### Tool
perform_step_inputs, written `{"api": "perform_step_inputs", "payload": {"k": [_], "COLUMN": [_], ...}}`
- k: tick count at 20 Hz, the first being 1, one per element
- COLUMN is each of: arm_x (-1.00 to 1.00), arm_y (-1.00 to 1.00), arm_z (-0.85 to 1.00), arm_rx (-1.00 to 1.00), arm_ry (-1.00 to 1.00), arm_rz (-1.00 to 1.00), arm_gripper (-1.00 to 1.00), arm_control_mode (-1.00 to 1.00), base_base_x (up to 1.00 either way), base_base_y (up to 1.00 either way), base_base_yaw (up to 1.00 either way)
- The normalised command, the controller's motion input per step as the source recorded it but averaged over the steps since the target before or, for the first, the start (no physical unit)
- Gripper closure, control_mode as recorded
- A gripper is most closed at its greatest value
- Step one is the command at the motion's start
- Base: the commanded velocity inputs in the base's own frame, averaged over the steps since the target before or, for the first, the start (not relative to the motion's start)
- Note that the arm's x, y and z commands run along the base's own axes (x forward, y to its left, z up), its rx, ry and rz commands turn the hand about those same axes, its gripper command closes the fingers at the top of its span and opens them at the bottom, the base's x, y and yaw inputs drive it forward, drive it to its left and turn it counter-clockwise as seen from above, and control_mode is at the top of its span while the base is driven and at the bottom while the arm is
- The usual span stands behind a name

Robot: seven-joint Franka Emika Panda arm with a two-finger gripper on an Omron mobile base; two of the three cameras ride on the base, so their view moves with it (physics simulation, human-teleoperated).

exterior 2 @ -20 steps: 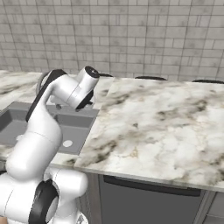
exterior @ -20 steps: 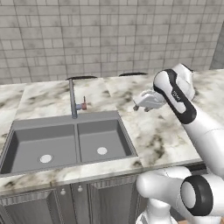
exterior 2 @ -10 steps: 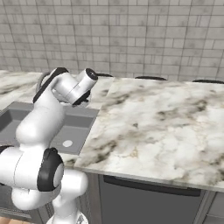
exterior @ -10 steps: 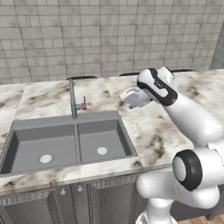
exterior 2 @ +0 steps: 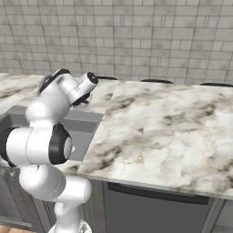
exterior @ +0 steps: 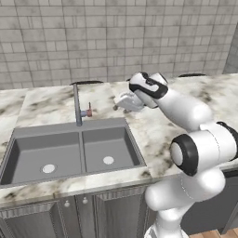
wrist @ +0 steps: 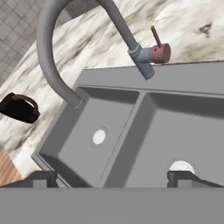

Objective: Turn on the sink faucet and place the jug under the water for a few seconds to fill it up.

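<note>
Hand view caught the sink faucet (wrist: 57, 57) arching over the sink (wrist: 144, 131). The jug (wrist: 18, 108) sat on the counter beyond the sink's side edge. Gripper (wrist: 113, 179) jaws stood apart, holding nothing.

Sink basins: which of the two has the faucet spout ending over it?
In the hand view, the faucet curves down over the basin nearer the black jug; the other basin has only its drain.

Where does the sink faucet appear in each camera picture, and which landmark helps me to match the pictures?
Left base view: the sink faucet stands left of centre, behind the divider of the sink.
Right base view: I cannot make it out; the arm covers that area.
Hand view: it curves across the top, its lever at upper right.
Shared landmark: the sink's grey basins, also at the right base view's left edge.
</note>
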Motion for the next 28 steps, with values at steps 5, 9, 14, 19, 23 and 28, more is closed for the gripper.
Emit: {"api": "perform_step_inputs", "payload": {"k": [5,9,14,19,23,28], "arm_x": [0.61,0.52,0.48,0.45,0.38,0.29], "arm_y": [0.35,0.38,0.35,0.19,0.08,0.0], "arm_z": [-0.25,-0.33,-0.27,-0.18,-0.07,0.0], "arm_rx": [0.02,0.02,0.02,0.0,0.0,0.0], "arm_ry": [0.0,-0.08,-0.09,-0.06,-0.01,0.0], "arm_rz": [0.0,0.0,0.0,0.0,-0.01,0.0], "arm_gripper": [-1.0,-1.0,-1.0,-1.0,-1.0,-1.0], "arm_control_mode": [-1.0,-1.0,-1.0,-1.0,-1.0,-1.0], "base_base_x": [0.0,0.0,0.0,0.0,0.0,0.0], "base_base_y": [0.0,0.0,0.0,0.0,0.0,0.0], "base_base_yaw": [0.0,0.0,0.0,0.0,0.0,0.0]}}
